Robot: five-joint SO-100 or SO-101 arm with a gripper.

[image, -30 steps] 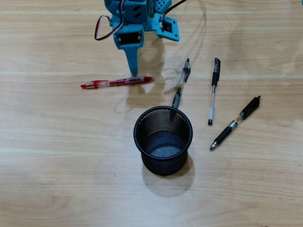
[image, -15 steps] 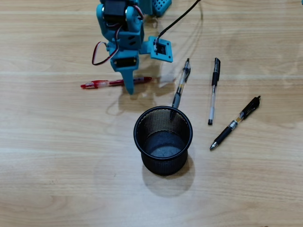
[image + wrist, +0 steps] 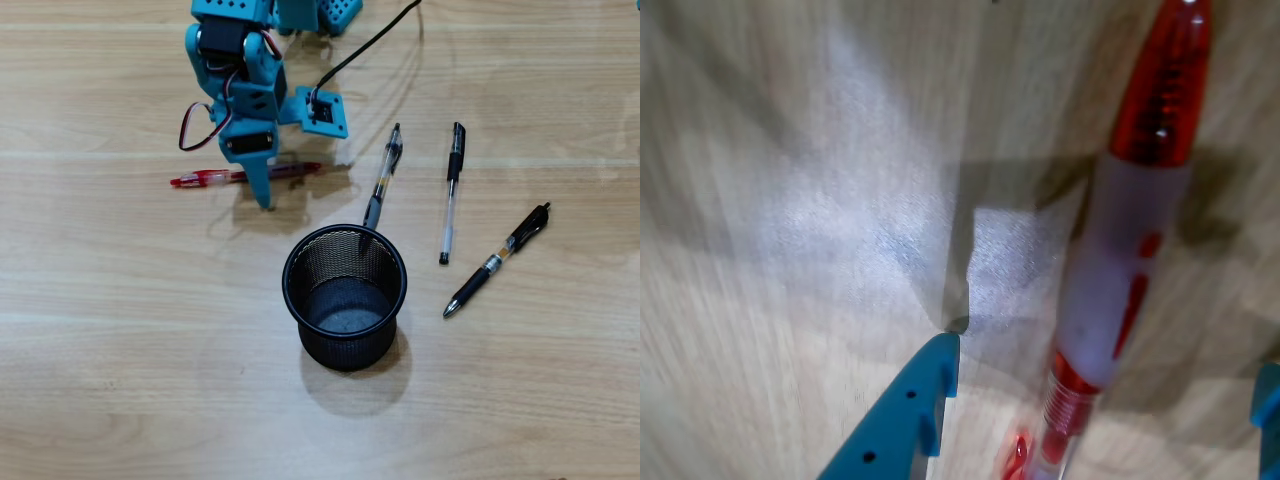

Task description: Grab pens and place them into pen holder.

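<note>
Overhead view, left to right. Red-and-clear pen (image 3: 245,175) lies flat on the wooden table (image 3: 120,350), running left-right, its red writing tip pointing right. My gripper (image 3: 266,203) stands over it about midway along; my blue arm (image 3: 240,70) reaches in from the top edge and hides the middle of the barrel. One pointed fingertip (image 3: 263,190) shows on the near side of the pen, its tip at the wood.

Wrist view: my fingers are spread, one to each side of the red pen (image 3: 1120,280). One blue finger (image 3: 902,420) at lower left has its tip down at the table surface, a gap of bare wood between it and the barrel. Only a sliver of the other finger (image 3: 1270,425) shows at the right edge. Neither touches the pen. The frosted barrel and red end run up toward the top right of this view.

Middle of overhead view: black wire-mesh pen holder (image 3: 345,297), upright, nothing inside but its bare bottom. A clear-barrelled pen with black grip (image 3: 381,186) lies just above it, nearly vertical in the picture, its lower end meeting the holder's rim.

Further right: a second clear pen with black cap (image 3: 451,192), also near vertical, apart from the holder. Farthest right: black pen with gold band (image 3: 498,260), lying on a diagonal, tip toward lower left.
</note>
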